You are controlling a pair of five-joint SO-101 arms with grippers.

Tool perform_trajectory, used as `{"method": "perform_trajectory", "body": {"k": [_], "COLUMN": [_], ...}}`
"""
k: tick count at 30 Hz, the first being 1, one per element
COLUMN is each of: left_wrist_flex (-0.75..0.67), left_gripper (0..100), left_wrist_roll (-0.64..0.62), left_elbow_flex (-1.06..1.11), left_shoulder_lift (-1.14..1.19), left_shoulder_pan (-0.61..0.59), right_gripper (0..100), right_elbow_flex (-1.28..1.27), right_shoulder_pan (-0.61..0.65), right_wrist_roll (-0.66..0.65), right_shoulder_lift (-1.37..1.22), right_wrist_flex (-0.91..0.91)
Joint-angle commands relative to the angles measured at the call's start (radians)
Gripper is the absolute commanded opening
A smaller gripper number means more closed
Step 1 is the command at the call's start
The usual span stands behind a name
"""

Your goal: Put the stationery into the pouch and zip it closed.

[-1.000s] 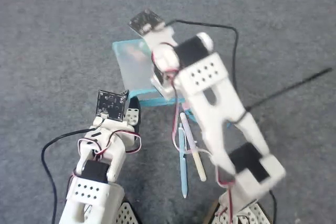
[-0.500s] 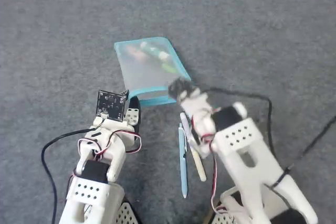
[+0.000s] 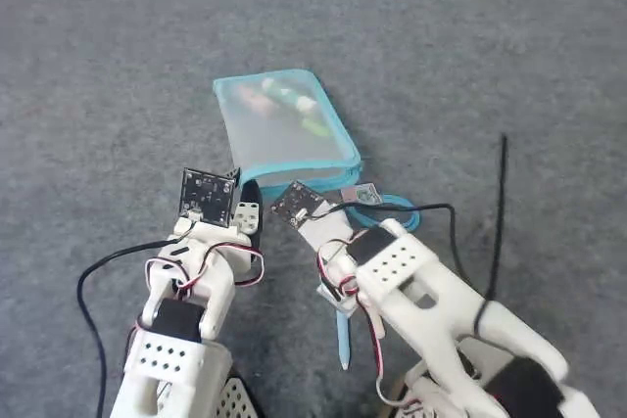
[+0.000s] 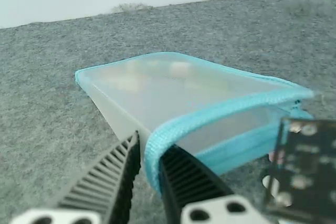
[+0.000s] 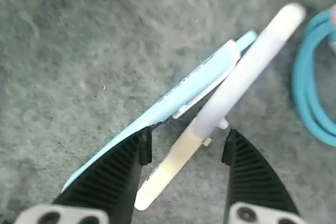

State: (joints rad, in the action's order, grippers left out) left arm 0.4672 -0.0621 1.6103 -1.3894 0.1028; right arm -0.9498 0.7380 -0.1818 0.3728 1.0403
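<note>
green items [image 3: 299,110] in pouch [image 3: 257,144], rim in clamp of left end effector [image 4: 150,148]; right end effector [image 5: 187,135] apart astride white pen [image 5: 236,82]

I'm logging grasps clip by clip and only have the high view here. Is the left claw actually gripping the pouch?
Observer: Yes. In the left wrist view the left claw is shut on the blue zipper edge of the pouch.
Reviewer: And the right claw, tucked under its arm?
Observer: The right claw is open and pointing down, with the white pen lying between its fingers.
Reviewer: Is that pen alone there?
Observer: No. The light blue pen lies right against it, and its far end runs behind one finger.
</note>
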Motion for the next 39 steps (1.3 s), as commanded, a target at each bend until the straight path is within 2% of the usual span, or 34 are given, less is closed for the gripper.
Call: {"method": "perform_trajectory", "body": {"k": [1,4,9,11,15,23,29,36,39], "left_wrist_flex": [-0.028,-0.026,-0.023,-0.023,-0.023,-0.026,-0.028,-0.028,-0.028], "left_gripper": [1,1,1,1,1,1,1,1,1], "left_wrist_roll": [0.009,0.009,0.009,0.009,0.009,0.009,0.009,0.009,0.009], "left_elbow_flex": [-0.022,-0.022,-0.022,-0.022,-0.022,-0.022,-0.022,-0.024,-0.024], "left_shoulder_lift": [0.005,0.005,0.005,0.005,0.005,0.005,0.005,0.005,0.005], "left_shoulder_pan": [-0.005,-0.005,-0.005,-0.005,-0.005,-0.005,-0.005,-0.005,-0.005], "right_gripper": [22.6,21.6,5.0,2.3,1.9,0.7,0.7,0.7,0.7], "right_elbow_flex": [0.005,0.009,0.009,0.011,0.044,0.284,0.359,0.514,0.588], "right_shoulder_pan": [-0.085,-0.156,-0.223,-0.26,-0.361,-0.644,-0.848,-0.943,-0.954], "right_wrist_roll": [0.018,0.017,0.009,0.008,-0.057,-0.157,-0.227,-0.218,-0.161], "right_shoulder_lift": [-0.064,-0.114,-0.168,-0.17,-0.17,-0.166,-0.124,-0.243,-0.36], "right_wrist_flex": [-0.045,-0.062,-0.105,-0.107,-0.073,0.104,0.064,0.05,0.05]}}
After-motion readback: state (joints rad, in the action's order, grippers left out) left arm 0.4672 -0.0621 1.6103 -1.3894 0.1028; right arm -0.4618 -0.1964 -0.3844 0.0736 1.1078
